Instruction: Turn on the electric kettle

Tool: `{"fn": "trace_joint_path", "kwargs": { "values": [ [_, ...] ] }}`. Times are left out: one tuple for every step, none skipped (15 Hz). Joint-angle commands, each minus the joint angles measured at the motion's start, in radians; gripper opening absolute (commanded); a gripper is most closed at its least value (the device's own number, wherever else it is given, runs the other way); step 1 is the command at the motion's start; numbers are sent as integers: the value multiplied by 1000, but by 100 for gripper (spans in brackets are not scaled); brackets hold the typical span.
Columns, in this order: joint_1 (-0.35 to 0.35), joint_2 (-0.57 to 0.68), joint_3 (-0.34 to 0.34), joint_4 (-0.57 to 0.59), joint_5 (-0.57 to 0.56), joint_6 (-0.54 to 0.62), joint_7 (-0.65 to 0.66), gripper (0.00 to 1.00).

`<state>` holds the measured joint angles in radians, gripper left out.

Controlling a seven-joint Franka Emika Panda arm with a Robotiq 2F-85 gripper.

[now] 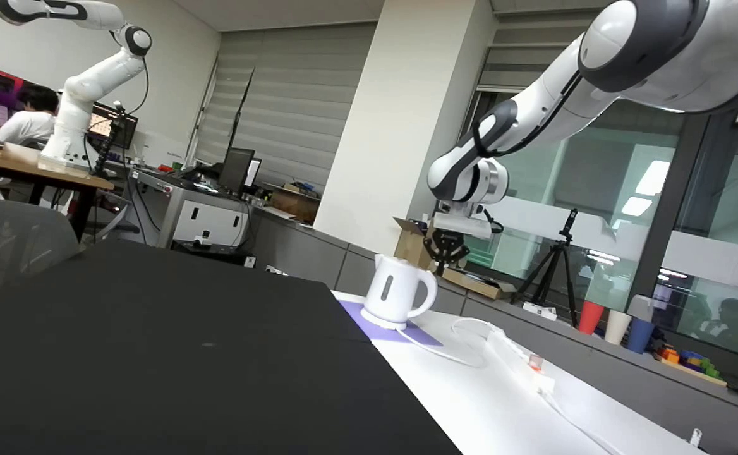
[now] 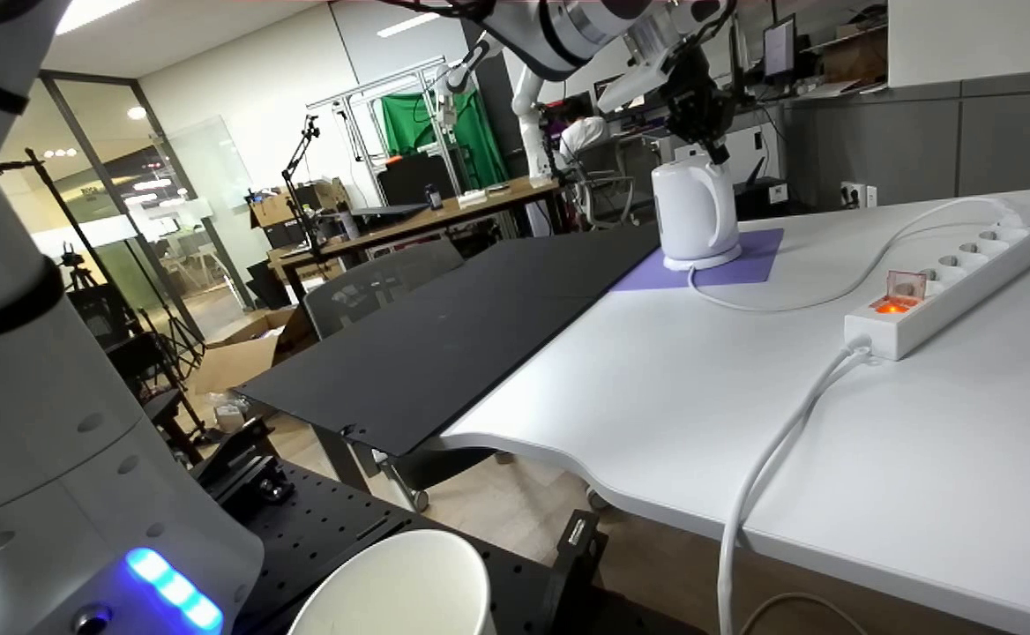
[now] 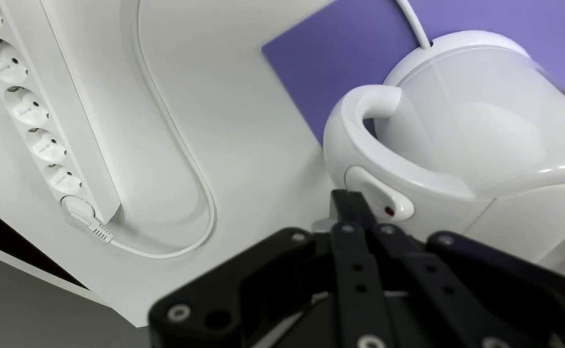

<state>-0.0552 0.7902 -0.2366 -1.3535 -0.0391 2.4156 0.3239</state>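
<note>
Just at the handle (image 3: 352, 125): the hand (image 3: 352, 199) was poised with its fingers (image 3: 352, 251) together and nothing seen between them; whether it touched could not be told.
Rocker switch (image 3: 379, 193): pressing it seemed the step in hand. In the wrist view the fingertips (image 3: 345, 199) overlapped its edge, so centring them first looked wise.
Press: best made straight down, firm but brief, stopping once the switch gave; which end had to sink was unclear.
Base (image 3: 481, 38): a sideways shove might have skidded or tipped what stood on it.
Electric kettle (image 1: 397, 297): glossy white, rounded, upright on that base upon a purple sheet (image 3: 340, 72) on the white bench (image 3: 253, 125).
Water window (image 1: 387, 287): a grey upright slit in its flank, in an exterior view; no level was readable.
Red dot (image 3: 389, 210): dark, on the switch; lit or unlit could not be told.
Power strip (image 2: 965, 287): its own switch glowed orange, and the cord (image 3: 212, 212) ran to a plug at one end.
</note>
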Motion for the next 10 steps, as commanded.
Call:
{"fn": "trace_joint_path", "kwargs": {
  "values": [
    [-3,26,8,51,5,-24,42,0],
    [-5,27,11,49,7,-16,43,0],
    [-5,28,14,46,9,-3,44,0],
    [-7,29,18,43,15,6,45,0],
    [-8,29,20,40,19,18,46,0],
    [-9,28,21,35,22,36,45,0],
    [-10,27,23,32,27,52,43,0],
    [-10,27,23,29,33,64,42,0],
    [-9,27,23,28,35,73,41,0],
    [-10,27,24,27,37,81,39,0]
  ]
}}
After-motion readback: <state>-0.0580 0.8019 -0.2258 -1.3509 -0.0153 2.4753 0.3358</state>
